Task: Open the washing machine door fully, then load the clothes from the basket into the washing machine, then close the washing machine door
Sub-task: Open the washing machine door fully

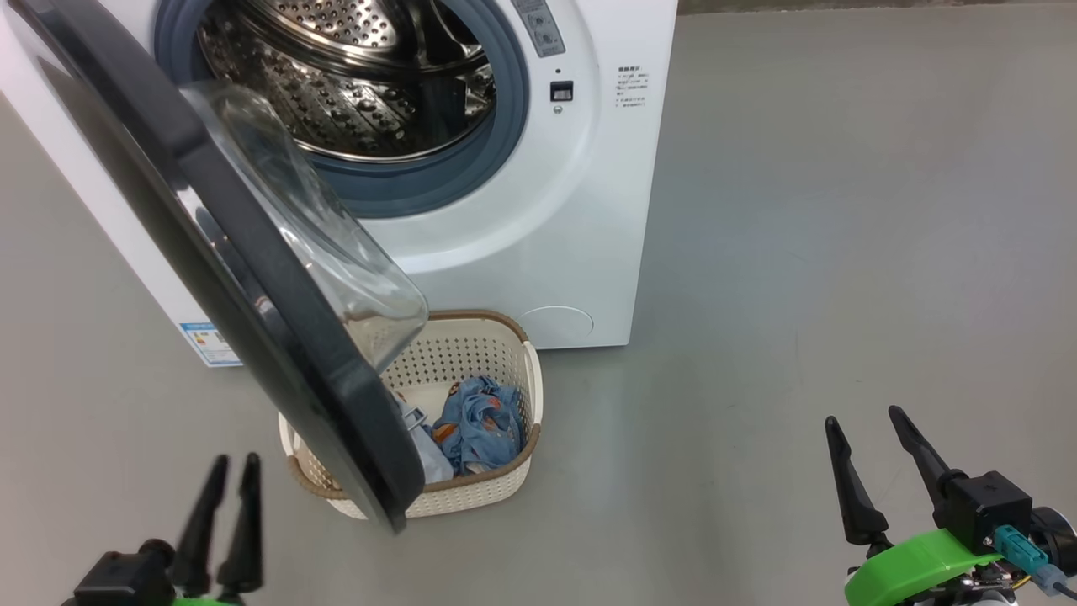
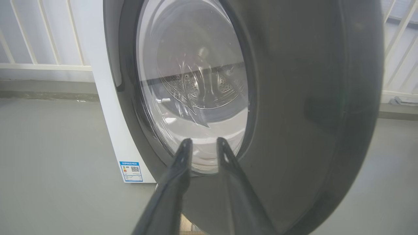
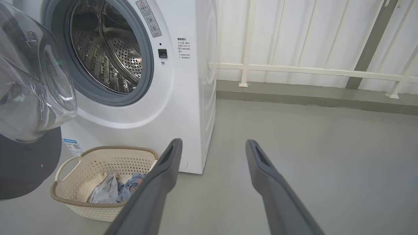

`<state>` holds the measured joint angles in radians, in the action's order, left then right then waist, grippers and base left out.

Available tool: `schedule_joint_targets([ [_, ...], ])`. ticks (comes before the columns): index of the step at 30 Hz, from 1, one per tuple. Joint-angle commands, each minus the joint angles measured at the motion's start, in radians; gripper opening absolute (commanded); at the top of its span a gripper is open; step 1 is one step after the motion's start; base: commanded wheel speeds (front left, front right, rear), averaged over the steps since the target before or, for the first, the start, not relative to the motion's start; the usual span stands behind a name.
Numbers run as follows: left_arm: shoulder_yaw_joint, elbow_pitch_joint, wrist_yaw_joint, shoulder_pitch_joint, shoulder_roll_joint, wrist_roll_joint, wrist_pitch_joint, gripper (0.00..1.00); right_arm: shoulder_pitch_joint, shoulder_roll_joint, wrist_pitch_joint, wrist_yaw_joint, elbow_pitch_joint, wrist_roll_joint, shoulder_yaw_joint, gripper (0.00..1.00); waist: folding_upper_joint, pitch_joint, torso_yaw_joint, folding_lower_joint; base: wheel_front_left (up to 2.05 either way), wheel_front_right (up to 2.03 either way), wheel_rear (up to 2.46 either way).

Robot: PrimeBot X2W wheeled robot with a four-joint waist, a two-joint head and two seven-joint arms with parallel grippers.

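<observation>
The washing machine (image 1: 547,219) stands with its steel drum (image 1: 353,93) exposed. The washing machine door (image 1: 252,278) is swung out towards me, and its glass bowl hangs over the left part of the basket (image 1: 505,353). Clothes (image 1: 480,425) lie in the basket: blue fabric with orange print and a pale piece, plus a cream one (image 3: 88,189). My left gripper (image 1: 236,460) sits low, left of the door's edge. Its fingers are a narrow gap apart with nothing between them and point at the door's outer face (image 2: 310,98). My right gripper (image 1: 864,417) is wide open over bare floor, far right of the basket.
Grey floor stretches to the right of the machine. A white railing (image 3: 310,70) runs along the wall behind. The machine's lower front carries a blue label sticker (image 1: 210,343) and a round service flap (image 1: 555,324). The door blocks the basket's left side in the head view.
</observation>
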<state>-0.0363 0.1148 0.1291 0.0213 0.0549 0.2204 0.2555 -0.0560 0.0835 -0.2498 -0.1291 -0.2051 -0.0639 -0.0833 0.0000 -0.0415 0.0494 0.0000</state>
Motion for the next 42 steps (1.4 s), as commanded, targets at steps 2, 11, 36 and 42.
schedule_joint_targets([
  [2, -0.035, -0.033, 0.002, -0.021, 0.023, 0.012, 0.006, 0.0, 0.008, 0.001, -0.012, -0.002, 0.021, -0.007, 0.018, 1.0, 0.0, -0.001, 0.002, 0.0, 0.0, 0.0, 0.0],
  [11, -0.128, -0.217, 0.002, -0.091, 0.022, 0.02, 0.006, 0.0, 0.009, -0.003, -0.012, -0.002, 0.012, -0.019, 0.019, 1.0, 0.0, 0.005, 0.007, 0.0, 0.0, 0.0, 0.0],
  [36, 0.388, -0.501, 0.002, -0.26, 0.048, 0.018, 0.006, 0.0, 0.009, -0.011, -0.012, -0.002, -0.007, -0.035, 0.028, 1.0, 0.0, -0.001, -0.011, 0.0, 0.0, 0.0, 0.0],
  [42, 0.463, -0.426, 0.002, -0.217, 0.036, 0.03, 0.006, 0.0, 0.006, -0.007, -0.012, -0.002, -0.009, -0.042, 0.037, 1.0, 0.0, -0.01, -0.015, 0.0, 0.0, 0.0, 0.0],
])
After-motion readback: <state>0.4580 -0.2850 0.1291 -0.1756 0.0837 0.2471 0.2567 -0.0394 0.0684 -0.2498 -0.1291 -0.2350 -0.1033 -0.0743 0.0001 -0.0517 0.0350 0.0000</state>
